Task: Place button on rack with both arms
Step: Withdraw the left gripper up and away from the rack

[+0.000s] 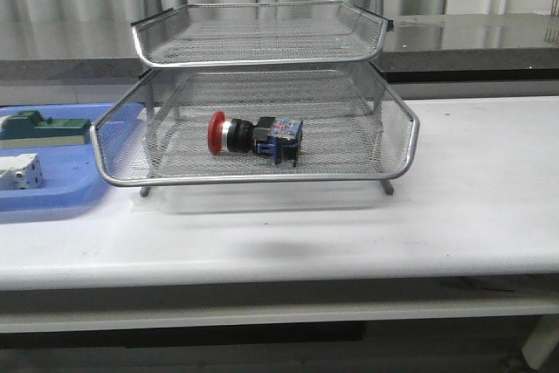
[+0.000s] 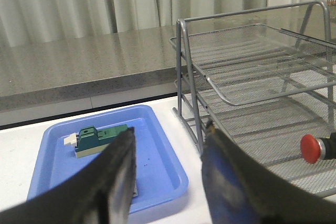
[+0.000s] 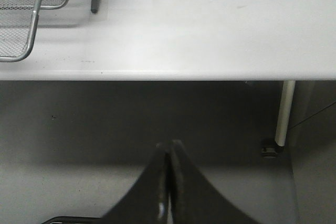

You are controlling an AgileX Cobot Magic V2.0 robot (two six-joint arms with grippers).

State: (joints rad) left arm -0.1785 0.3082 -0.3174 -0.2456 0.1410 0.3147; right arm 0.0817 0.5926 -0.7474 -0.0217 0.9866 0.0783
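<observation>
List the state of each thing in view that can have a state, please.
Button: lying on its side in the rack's pulled-out tray.
Rack: upright, one tray slid forward.
Left gripper: open, empty.
Right gripper: shut, empty.
Blue tray: holds a green block and a white block.

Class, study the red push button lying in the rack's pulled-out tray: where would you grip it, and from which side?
Probably grip the button across its silver collar, from above toward the front: it lies sideways, red cap left, and the upper tray overhangs behind.
</observation>
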